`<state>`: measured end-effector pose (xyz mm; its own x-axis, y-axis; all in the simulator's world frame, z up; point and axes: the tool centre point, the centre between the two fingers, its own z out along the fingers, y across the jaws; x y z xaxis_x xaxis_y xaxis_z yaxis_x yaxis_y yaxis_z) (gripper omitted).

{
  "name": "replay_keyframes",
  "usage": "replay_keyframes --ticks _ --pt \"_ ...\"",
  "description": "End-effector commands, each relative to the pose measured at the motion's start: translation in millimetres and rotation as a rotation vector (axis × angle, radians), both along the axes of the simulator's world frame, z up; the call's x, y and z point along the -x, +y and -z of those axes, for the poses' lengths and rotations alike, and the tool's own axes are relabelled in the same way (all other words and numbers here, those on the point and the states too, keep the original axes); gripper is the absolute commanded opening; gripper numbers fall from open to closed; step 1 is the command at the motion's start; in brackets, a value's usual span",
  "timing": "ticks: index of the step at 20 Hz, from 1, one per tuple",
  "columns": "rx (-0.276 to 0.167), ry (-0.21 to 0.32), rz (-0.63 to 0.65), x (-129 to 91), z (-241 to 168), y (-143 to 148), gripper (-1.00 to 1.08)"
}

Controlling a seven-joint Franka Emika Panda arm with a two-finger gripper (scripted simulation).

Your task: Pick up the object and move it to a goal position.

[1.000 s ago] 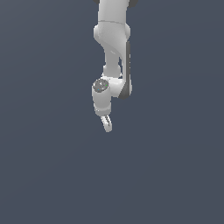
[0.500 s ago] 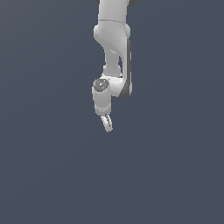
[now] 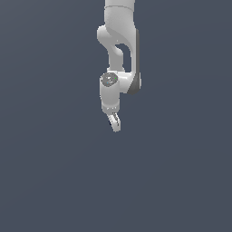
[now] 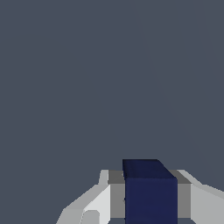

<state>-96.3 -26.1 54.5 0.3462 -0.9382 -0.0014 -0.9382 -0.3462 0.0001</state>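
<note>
On my wrist feed I see the small dark navy-blue blocky piece [image 4: 151, 197] seated squarely between the grey inner pads [image 4: 116, 199] of the white pincer [image 4: 151, 205], one pad pressed against each side, so the pincer is clamped on it. Its faces look nearly equal, so I cannot tell a long axis; its lighter flat face looks toward the camera and the pincer's base. In the exterior view the white arm [image 3: 118, 54] hangs over plain grey ground with the pincer [image 3: 115, 124] pointing down; the piece is too small there to make out.
</note>
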Motion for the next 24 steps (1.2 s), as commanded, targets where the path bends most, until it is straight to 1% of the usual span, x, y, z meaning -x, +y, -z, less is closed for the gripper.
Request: replay_keyframes --ticks 1,8,24 --pt "0.000 -0.001 0.000 2 -17 9 -1.00" --pt "0.000 0.000 0.001 10 -78 42 -1.00" --pt "0.007 -0.002 0.002 29 -240 128 -1.00"
